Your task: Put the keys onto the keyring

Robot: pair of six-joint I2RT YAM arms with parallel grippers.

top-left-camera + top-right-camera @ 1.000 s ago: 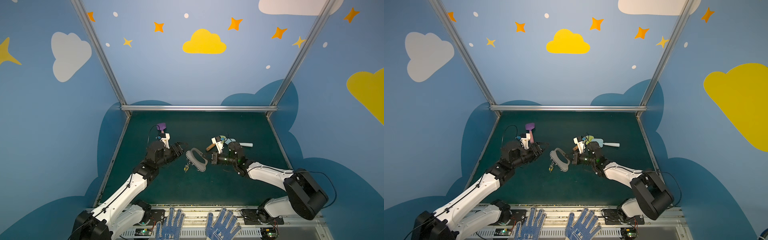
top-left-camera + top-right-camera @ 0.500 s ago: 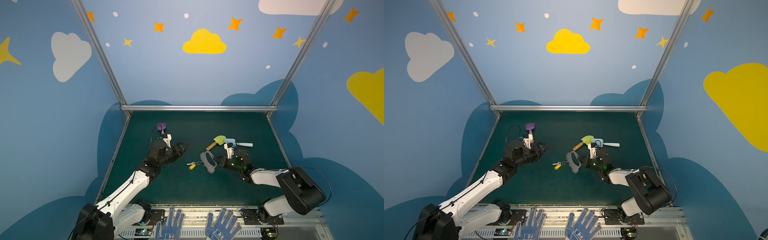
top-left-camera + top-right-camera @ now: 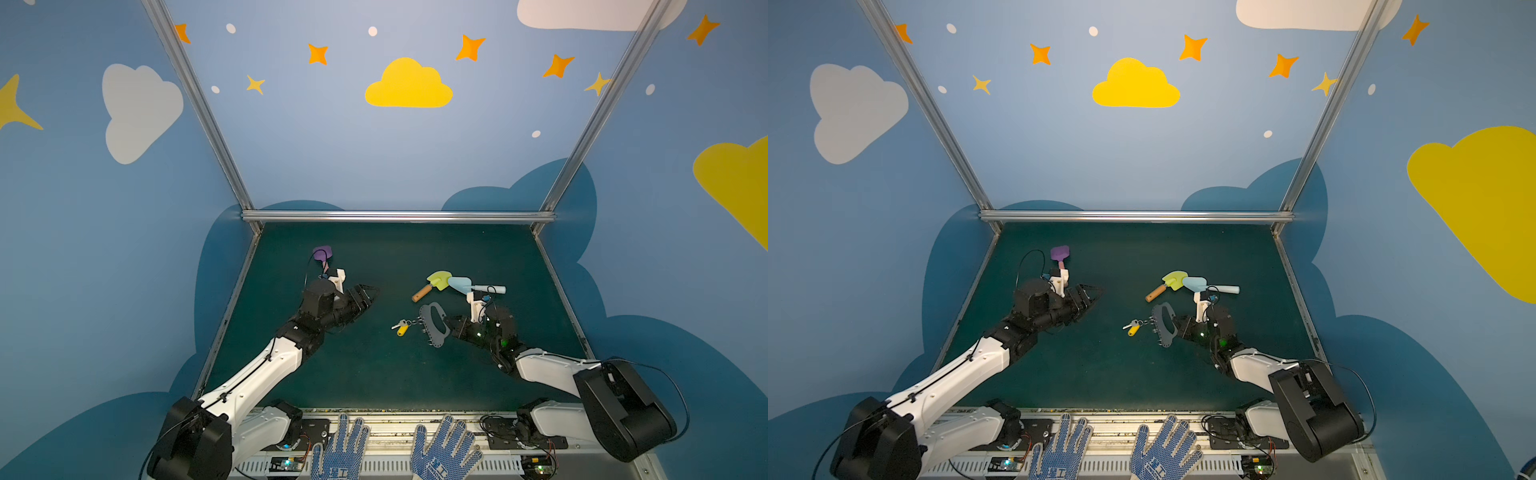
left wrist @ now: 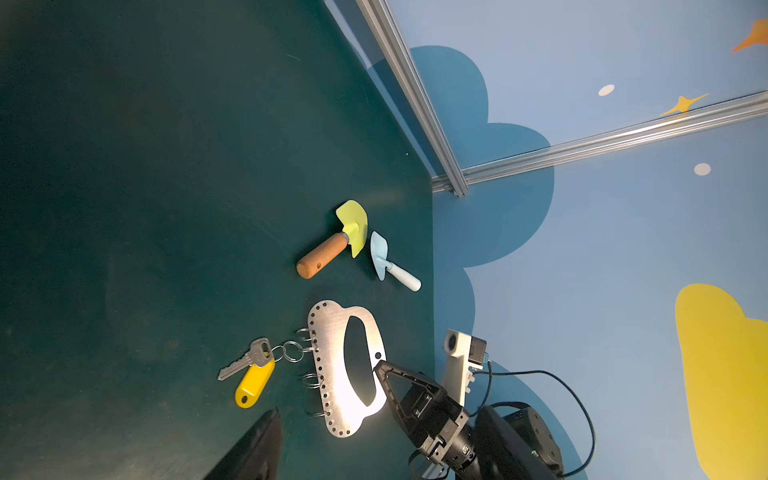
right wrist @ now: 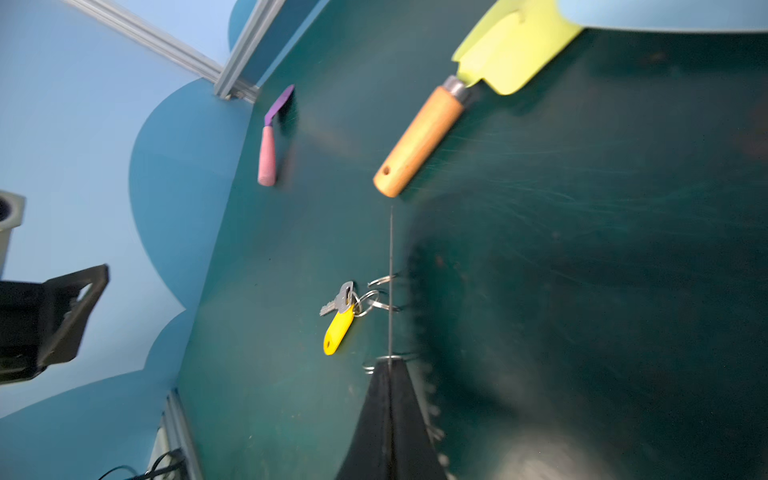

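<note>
Two arms meet over the green mat (image 3: pixel 374 374). On the left, the left gripper (image 3: pixel 369 291) hangs with its jaws parted and empty, with bare mat between it and the keys (image 3: pixel 400 327). The keys lie flat, with the key and yellow tag pointing left, chained by small rings to the holed edge of the keyring (image 3: pixel 435 338), whose long axis runs far to near. The right gripper (image 3: pixel 448 322) is clamped on the keyring's right edge. A shovel (image 3: pixel 430 286) lies just behind. The left wrist view shows the keyring (image 4: pixel 328 353) face-on; the right wrist view shows it only as a thin line.
</note>
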